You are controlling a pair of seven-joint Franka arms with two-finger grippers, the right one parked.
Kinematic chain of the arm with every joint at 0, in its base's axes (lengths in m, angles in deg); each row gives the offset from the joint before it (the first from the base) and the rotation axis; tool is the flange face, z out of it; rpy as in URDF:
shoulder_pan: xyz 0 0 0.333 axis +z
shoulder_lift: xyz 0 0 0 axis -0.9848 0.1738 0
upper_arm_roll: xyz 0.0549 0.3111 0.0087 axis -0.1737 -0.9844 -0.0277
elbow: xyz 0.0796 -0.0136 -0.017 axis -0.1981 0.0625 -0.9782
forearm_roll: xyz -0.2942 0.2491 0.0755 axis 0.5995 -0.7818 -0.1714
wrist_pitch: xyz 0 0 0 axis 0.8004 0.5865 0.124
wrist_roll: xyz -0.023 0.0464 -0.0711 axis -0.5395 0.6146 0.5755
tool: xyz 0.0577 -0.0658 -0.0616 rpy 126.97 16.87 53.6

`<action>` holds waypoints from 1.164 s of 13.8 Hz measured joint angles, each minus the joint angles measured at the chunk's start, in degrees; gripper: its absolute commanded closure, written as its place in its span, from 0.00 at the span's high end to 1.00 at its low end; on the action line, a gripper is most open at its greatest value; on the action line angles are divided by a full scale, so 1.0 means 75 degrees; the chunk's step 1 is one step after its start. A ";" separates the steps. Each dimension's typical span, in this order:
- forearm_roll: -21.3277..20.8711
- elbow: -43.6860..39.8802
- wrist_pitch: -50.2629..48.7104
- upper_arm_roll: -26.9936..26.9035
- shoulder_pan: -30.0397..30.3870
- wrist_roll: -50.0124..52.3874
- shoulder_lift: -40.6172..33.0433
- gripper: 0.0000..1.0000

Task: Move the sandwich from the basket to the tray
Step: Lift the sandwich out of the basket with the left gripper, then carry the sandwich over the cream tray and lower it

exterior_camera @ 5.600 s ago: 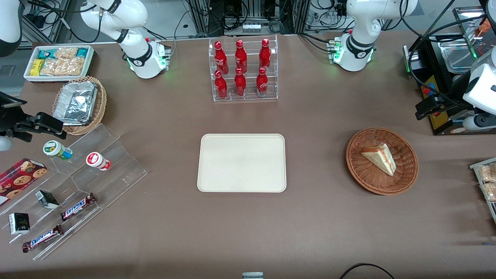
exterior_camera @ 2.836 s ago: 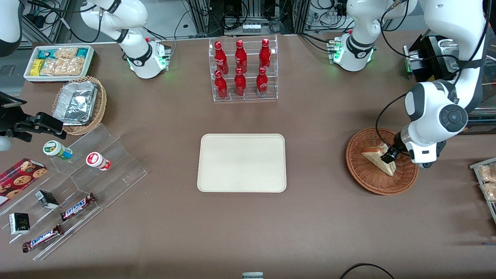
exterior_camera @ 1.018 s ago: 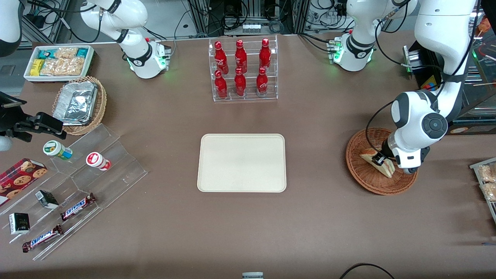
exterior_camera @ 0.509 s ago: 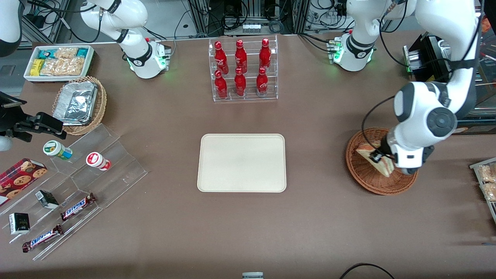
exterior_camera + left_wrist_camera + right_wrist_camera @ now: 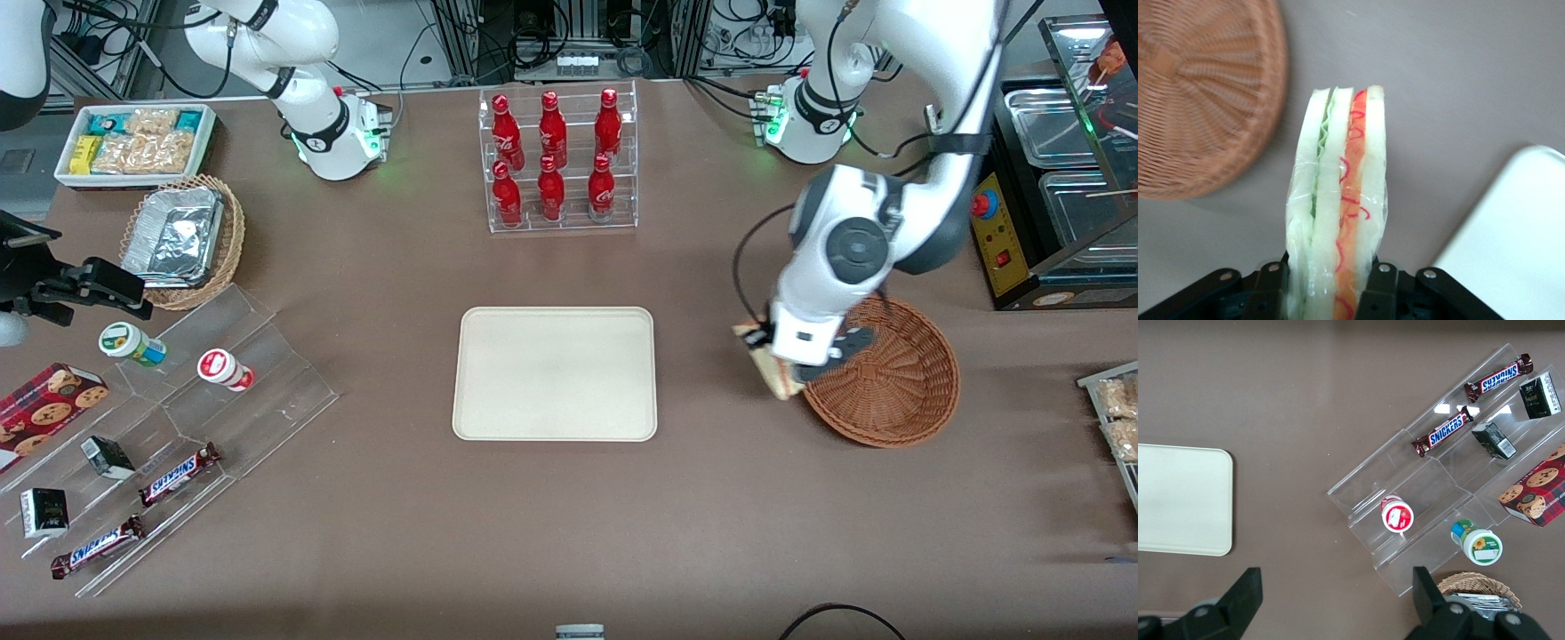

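I see the left arm bent over the worktop (image 5: 711, 498), its white wrist joint above the rim of the basket (image 5: 898, 391) on the side nearest the tray (image 5: 555, 373). The hand (image 5: 772, 360) points down and is clamped on the sandwich (image 5: 766, 364), which hangs clear of the basket, over bare worktop between basket and tray. In the left wrist view the sandwich (image 5: 1338, 213) stands on edge between the two black fingers (image 5: 1381, 293), one pressed against each bread face; its green, red and orange filling shows through a clear wrap. There the basket (image 5: 1205, 100) lies beside the wedge, and a corner of the tray (image 5: 1511, 247) shows too. From the front I see nothing in the basket or on the tray.

Readable writing: two chocolate bars (image 5: 178, 473) marked "SNICKERS" lie on the clear stepped display (image 5: 222, 391) toward the parked arm's end. On it I also count two round-lidded cups (image 5: 224, 369), two small dark boxes (image 5: 107, 456) and one red box of cookies (image 5: 44, 411). The right wrist view gives the same "SNICKERS" bars (image 5: 1443, 433).

Farther from the front camera than the tray, a clear rack (image 5: 560, 160) holds six red bottles with white script I cannot read for certain. Toward the parked arm's end I count one tan wicker basket (image 5: 233, 240) with a foil container (image 5: 173, 236), and one white bin of snack packets (image 5: 133, 142).
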State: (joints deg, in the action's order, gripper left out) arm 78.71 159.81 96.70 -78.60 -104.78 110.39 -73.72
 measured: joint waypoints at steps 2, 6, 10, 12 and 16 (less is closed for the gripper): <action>0.0111 -0.0494 -0.0001 0.0009 -0.0459 0.0013 0.0404 0.37; 0.0536 -0.0850 -0.0001 0.0296 -0.0798 -0.0606 0.0862 0.40; 0.0684 -0.0993 0.0124 0.0415 -0.1447 -0.0833 0.1201 0.39; 0.0684 -0.1118 0.0373 0.0417 -0.1559 -0.0899 0.1445 0.39; 0.0594 -0.1308 0.0587 0.0416 -0.1565 -0.1227 0.1921 0.39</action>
State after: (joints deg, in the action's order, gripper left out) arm 83.16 149.99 101.11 -75.48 -116.52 101.19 -59.31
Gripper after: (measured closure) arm 0.612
